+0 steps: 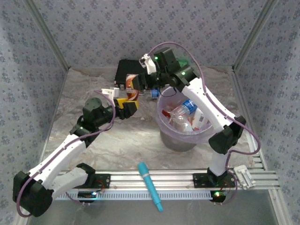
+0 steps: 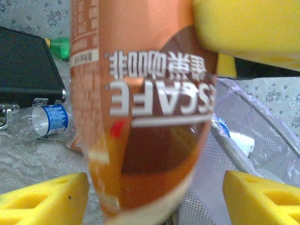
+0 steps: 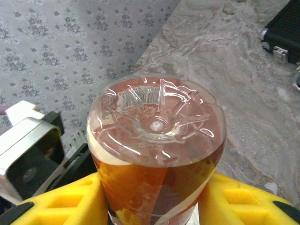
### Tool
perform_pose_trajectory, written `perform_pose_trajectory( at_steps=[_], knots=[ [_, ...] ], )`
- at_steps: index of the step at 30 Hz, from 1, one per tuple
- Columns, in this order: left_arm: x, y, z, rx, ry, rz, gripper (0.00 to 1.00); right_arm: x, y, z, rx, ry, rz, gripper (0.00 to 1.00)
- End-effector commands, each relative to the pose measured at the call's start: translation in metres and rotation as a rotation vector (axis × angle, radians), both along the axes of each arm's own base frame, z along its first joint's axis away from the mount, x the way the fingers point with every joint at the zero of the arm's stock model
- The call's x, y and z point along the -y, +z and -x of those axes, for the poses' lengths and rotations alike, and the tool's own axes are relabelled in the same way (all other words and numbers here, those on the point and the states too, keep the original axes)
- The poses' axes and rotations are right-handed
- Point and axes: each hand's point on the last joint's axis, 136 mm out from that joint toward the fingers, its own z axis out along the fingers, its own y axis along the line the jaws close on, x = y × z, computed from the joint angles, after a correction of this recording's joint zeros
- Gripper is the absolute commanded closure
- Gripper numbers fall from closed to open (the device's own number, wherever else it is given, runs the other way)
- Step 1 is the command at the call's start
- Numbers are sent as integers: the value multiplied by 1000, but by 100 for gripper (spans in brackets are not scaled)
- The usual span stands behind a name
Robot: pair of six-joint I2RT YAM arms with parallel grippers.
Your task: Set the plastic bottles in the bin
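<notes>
R wrist: orange bottle (image 3: 154, 140) btwn fingers (image 3: 70, 201)

The orange bottle (image 3: 157, 140) is glossy clear plastic, its moulded base catching highlights, and it is wrapped in a shiny printed film label (image 2: 154, 93). The fingers (image 3: 61, 206) of the right gripper (image 3: 154, 187) look like matt yellow plastic. The bin (image 1: 178, 140) is dull grey, lined with a thin, translucent, crinkled plastic bag (image 1: 160, 112). The table (image 1: 117, 140) wears a wrinkled, marble-printed sheet with a soft sheen. The black box (image 2: 28, 65) has a finely textured matt skin and a bright metal latch (image 2: 3, 115). The near rail (image 1: 164, 177) is brushed metal.
</notes>
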Motion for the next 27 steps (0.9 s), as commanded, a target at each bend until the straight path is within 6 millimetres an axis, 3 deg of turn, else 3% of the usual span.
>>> perform_pose_trajectory(
  at_steps=[1, 7, 12, 14, 18, 23, 27],
  knots=[
    [-2, 13, 9, 50, -20, -15, 20, 39, 56, 6, 119, -49, -40, 53],
    [-7, 2, 4, 32, 2, -55, 17, 107, 100, 13, 193, -203, -58, 53],
    [-5, -11, -11, -10, 12, -99, 16, 169, 106, 33, 200, -338, -3, 54],
    [-3, -20, -18, -35, 18, -127, 16, 193, 98, 40, 195, -403, 50, 54],
    [-1, -38, -34, -88, 46, -181, 16, 232, 62, 55, 141, -507, 186, 54],
    [2, -60, -46, -155, 51, -244, 16, 254, 18, 74, 33, -546, 303, 54],
    [3, -73, -48, -185, 52, -265, 16, 261, -13, 83, -54, -550, 357, 54]
  ],
)
